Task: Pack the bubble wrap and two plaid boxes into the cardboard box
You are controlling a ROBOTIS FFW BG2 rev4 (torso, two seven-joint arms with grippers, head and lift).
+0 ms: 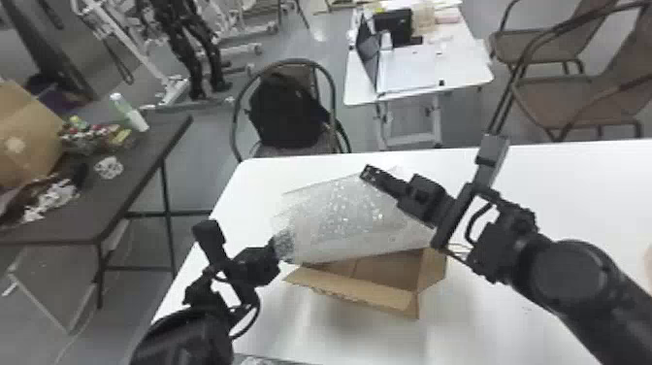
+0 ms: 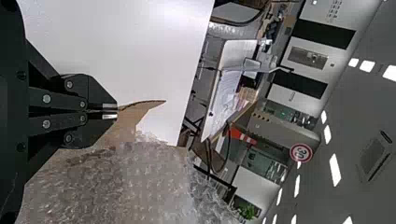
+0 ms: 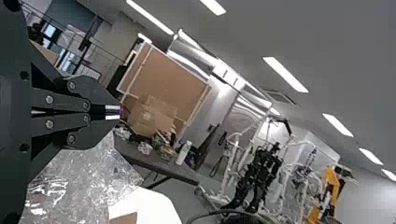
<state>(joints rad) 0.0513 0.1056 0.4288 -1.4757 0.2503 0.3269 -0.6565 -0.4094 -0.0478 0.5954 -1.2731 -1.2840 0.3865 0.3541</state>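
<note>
Nearest us, black arms (image 1: 567,272) from the lower corners flank bubble wrap (image 1: 339,213) at center, across part of the open cardboard box (image 1: 361,291) on a white table (image 1: 558,179). Left gripper (image 1: 276,247) and right gripper (image 1: 367,174) have fingers together; we cannot tell whether either pinches anything.

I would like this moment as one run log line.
wrap: partly over box | box: open, on table | left hand: shut, at wrap's left end | right hand: shut, over wrap
</note>
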